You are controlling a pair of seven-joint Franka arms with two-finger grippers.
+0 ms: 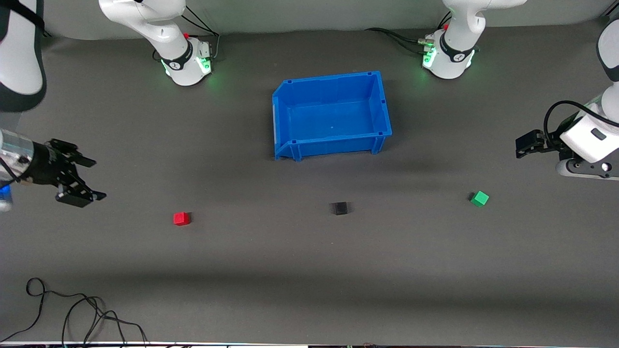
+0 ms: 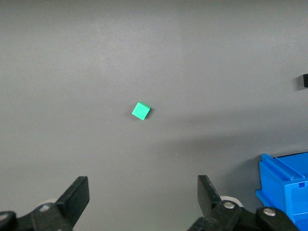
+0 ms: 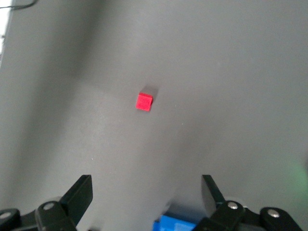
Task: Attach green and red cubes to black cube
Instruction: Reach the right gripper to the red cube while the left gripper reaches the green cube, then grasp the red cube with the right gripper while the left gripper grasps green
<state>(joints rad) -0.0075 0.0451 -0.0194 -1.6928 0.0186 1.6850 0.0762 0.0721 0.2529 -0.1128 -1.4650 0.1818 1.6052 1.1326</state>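
Observation:
The black cube (image 1: pixel 341 208) sits on the grey mat, nearer the front camera than the blue bin; its edge shows in the left wrist view (image 2: pixel 305 81). The green cube (image 1: pixel 479 198) lies toward the left arm's end and shows in the left wrist view (image 2: pixel 140 111). The red cube (image 1: pixel 181 218) lies toward the right arm's end and shows in the right wrist view (image 3: pixel 144 101). My left gripper (image 1: pixel 523 145) (image 2: pixel 143 192) is open and empty, raised at the left arm's end of the table. My right gripper (image 1: pixel 87 180) (image 3: pixel 147 192) is open and empty, raised at the right arm's end.
An empty blue bin (image 1: pixel 290 89) stands mid-table between the arm bases; a corner of it shows in the left wrist view (image 2: pixel 284 185). Black cables (image 1: pixel 72 309) lie at the mat's near edge toward the right arm's end.

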